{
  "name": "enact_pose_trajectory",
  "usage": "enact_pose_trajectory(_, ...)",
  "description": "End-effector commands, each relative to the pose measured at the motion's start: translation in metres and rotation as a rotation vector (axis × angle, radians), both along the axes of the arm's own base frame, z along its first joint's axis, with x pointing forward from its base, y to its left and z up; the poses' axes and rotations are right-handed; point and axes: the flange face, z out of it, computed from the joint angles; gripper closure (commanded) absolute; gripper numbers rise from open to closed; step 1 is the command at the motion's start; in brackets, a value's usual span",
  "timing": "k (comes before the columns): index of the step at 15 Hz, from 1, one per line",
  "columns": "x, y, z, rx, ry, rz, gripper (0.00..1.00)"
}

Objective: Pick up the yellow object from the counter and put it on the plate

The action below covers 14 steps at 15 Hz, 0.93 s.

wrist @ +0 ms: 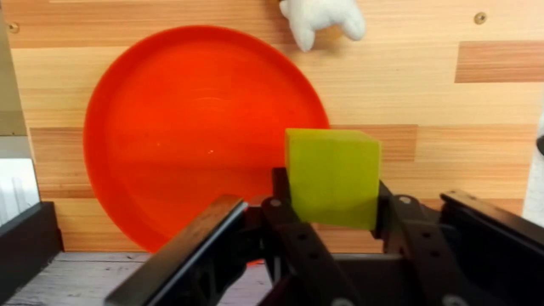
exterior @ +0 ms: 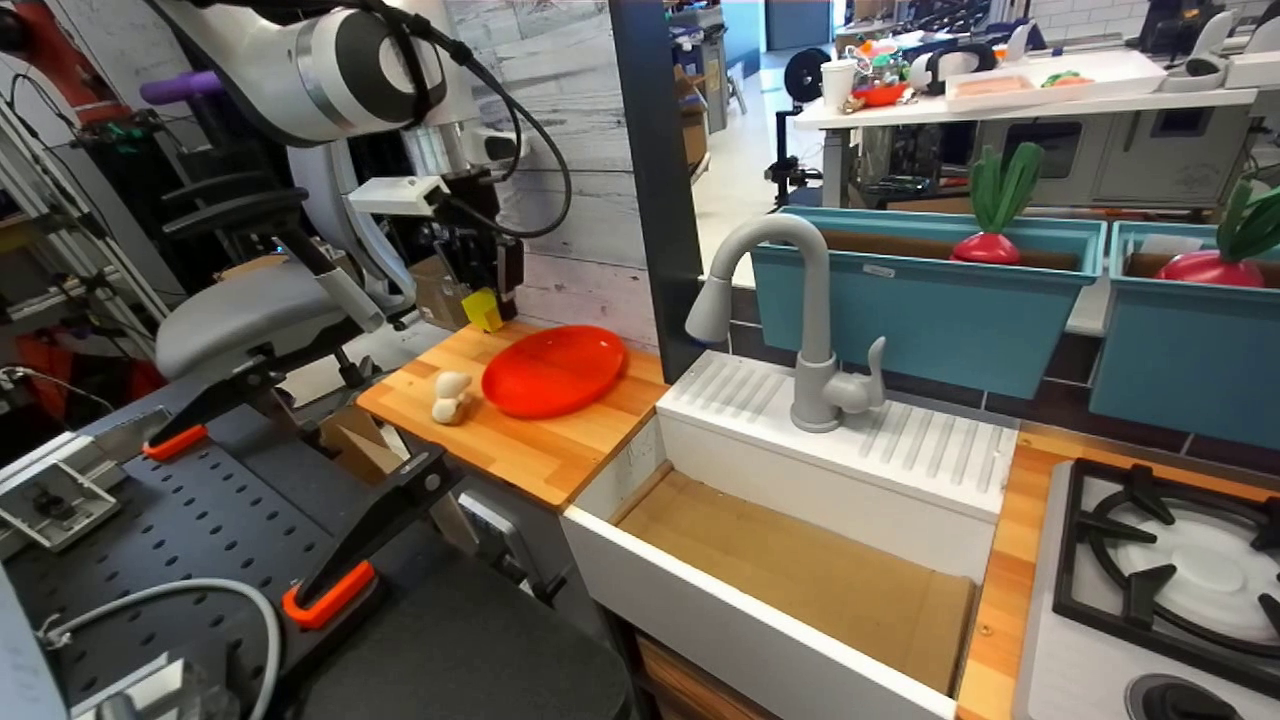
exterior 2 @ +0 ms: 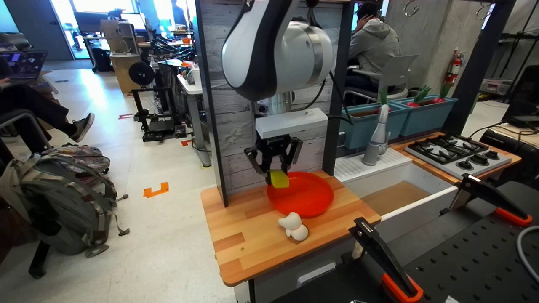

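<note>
Currently the gripper [wrist: 332, 193] pinches the block [exterior 2: 279, 179] between its fingers [wrist: 279, 182], above the counter [exterior 2: 261, 235] and near the rim of the plate [wrist: 191, 114], though whether the block overhangs that rim is hard to tell, while a pale lump [exterior 2: 294, 227] sits just beside the plate.

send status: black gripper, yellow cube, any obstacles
Black two-fingered gripper shut on yellow cube. Cube aloft, not yet on round red plate. Lumpy white object beside plate, likely no obstacle.
</note>
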Motion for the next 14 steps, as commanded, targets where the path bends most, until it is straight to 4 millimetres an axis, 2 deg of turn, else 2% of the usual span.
enact_pose_trajectory(1, 0.005, -0.041, -0.002, -0.020, 0.027, -0.091, 0.83)
enact_pose_trajectory(4, 0.008, -0.067, -0.013, -0.048, 0.030, -0.145, 0.83)
enact_pose_trajectory(7, 0.007, -0.082, -0.026, -0.075, 0.048, -0.179, 0.83)
enact_pose_trajectory(10, 0.002, -0.090, -0.042, -0.100, 0.080, -0.192, 0.83)
enact_pose_trajectory(14, 0.001, -0.088, -0.057, -0.110, 0.112, -0.196, 0.83)
